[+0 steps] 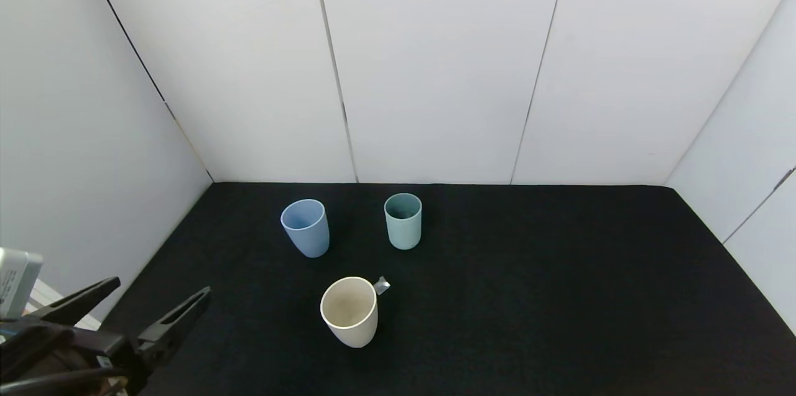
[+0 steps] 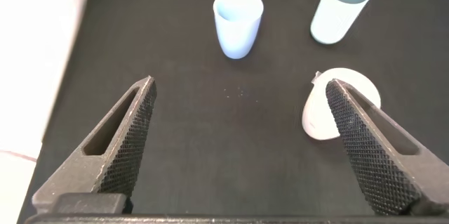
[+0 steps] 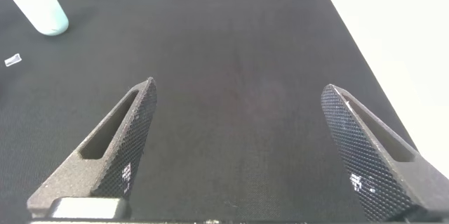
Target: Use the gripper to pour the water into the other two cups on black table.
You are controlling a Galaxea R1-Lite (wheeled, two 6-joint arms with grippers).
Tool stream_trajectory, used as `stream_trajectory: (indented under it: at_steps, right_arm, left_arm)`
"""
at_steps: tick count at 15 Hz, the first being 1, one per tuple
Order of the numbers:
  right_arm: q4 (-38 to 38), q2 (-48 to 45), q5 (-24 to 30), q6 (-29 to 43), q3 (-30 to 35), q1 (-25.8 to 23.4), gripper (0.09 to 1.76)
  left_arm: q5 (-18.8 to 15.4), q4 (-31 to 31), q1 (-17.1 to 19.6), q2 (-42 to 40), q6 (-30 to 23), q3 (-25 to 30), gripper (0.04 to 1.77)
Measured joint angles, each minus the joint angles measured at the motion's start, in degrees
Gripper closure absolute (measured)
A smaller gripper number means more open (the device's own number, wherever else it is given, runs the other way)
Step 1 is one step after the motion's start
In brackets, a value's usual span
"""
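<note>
The left gripper (image 1: 158, 299) hovers at the near left corner of the black table (image 1: 559, 296), its fingers (image 2: 130, 136) spread wide and holding nothing. Ahead of it stands the cream-white cup (image 1: 349, 311), a small silver scrap (image 1: 382, 285) beside its rim. Farther on stand the light blue cup (image 1: 305, 227) and teal-green cup (image 1: 403, 221). The right gripper (image 3: 238, 147), likewise spread, hangs over bare cloth.
</note>
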Motion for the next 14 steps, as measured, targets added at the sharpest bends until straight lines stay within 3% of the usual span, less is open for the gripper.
stream_trajectory:
  at_steps: [4,11,14]
  right_arm:
    - [0.0,0.0,0.0,0.0,0.0,0.0,0.14]
    - [0.0,0.0,0.0,0.0,0.0,0.0,0.14]
    - [0.0,0.0,0.0,0.0,0.0,0.0,0.14]
  left_arm:
    - [-2.6,8.2,4.1,-8.6,0.0,0.8,0.10]
    - [-10.3,26.3,11.8,-29.4,0.0,0.2,0.09]
    - [-11.8,30.8,13.7,-36.6,0.1,0.5,0.09]
